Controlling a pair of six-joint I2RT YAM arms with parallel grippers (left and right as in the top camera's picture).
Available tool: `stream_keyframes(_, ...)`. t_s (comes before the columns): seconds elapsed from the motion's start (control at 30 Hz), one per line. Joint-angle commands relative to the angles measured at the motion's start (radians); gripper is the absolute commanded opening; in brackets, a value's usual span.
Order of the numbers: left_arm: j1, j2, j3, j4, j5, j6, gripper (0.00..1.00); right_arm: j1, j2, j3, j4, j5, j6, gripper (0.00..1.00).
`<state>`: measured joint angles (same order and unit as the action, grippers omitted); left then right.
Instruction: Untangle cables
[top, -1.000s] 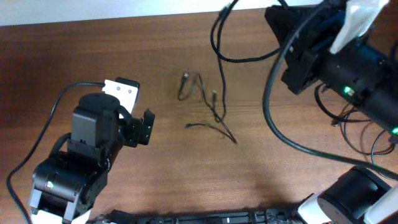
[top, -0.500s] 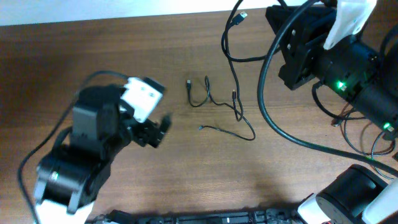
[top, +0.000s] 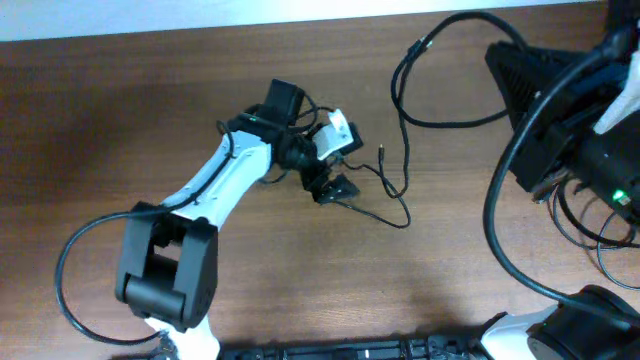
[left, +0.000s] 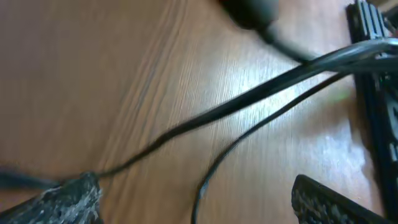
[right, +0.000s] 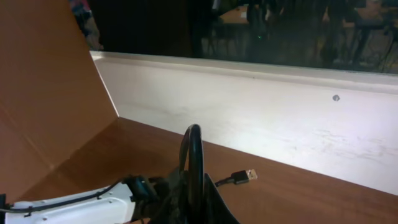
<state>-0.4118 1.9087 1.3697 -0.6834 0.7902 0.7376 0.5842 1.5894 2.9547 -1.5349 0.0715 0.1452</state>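
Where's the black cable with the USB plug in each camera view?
Overhead: the cable loops right of centre, near the top.
Left wrist: black cords cross the frame; cannot tell whether it is among them.
Right wrist: bottom centre, looping up from the right gripper.
Shared landmark: the wooden table.

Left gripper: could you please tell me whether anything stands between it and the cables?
Nothing visible does: the open left gripper hangs right over the cables, which run between its fingers in the wrist view.
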Motion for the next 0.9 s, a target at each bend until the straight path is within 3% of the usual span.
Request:
stream_keyframes(0.0,-0.064,0.010,0.007,0.163,0.047,0.132,0.99,0.004,0.000,0.002,-0.011,0.019,-0.010,0.04)
stream_keyframes(0.13,-0.188,0.010,0.007,0.263,-0.202,0.132,1.00,0.004,0.000,0.002,-0.029,0.019,-0.010,0.04)
stream_keyframes(0.17,-0.203,0.010,0.007,0.260,-0.260,0.131,0.91,0.004,0.000,0.002,-0.029,0.019,-0.010,0.04)
stream_keyframes(0.2,-0.213,0.010,0.007,0.258,-0.307,0.131,0.71,0.004,0.000,0.002,-0.029,0.019,-0.011,0.04)
stream_keyframes(0.27,-0.203,0.010,0.007,0.237,-0.317,0.131,0.54,0.004,-0.001,0.002,-0.029,0.019,-0.018,0.04)
stream_keyframes(0.33,-0.172,0.010,0.007,0.206,-0.317,0.129,0.19,0.003,-0.012,0.002,-0.029,0.020,-0.018,0.04)
stream_keyframes(0.4,-0.139,0.010,0.007,0.204,-0.317,0.077,0.09,0.003,-0.027,0.002,-0.030,0.021,-0.018,0.04)
stream_keyframes(0.5,-0.068,0.010,0.007,0.234,-0.317,-0.096,0.06,0.004,-0.033,0.002,-0.037,0.019,-0.016,0.04)
stream_keyframes(0.6,-0.006,0.010,0.008,0.407,-0.313,-0.486,0.00,0.004,-0.032,0.002,-0.071,0.019,-0.016,0.04)
stream_keyframes(0.63,0.010,0.010,0.008,0.508,-0.222,-0.628,0.00,0.004,-0.030,0.000,-0.092,0.019,-0.016,0.04)
stream_keyframes(0.7,0.004,0.010,0.008,0.678,-0.069,-0.730,0.00,0.004,-0.018,0.000,-0.120,0.011,-0.016,0.04)
stream_keyframes(0.8,-0.013,0.010,0.008,0.875,-0.032,-0.988,0.00,0.004,0.024,0.000,-0.153,-0.034,-0.017,0.04)
stream_keyframes(0.87,-0.019,0.010,0.008,0.908,-0.001,-0.994,0.00,0.004,0.037,0.000,-0.161,-0.033,-0.018,0.04)
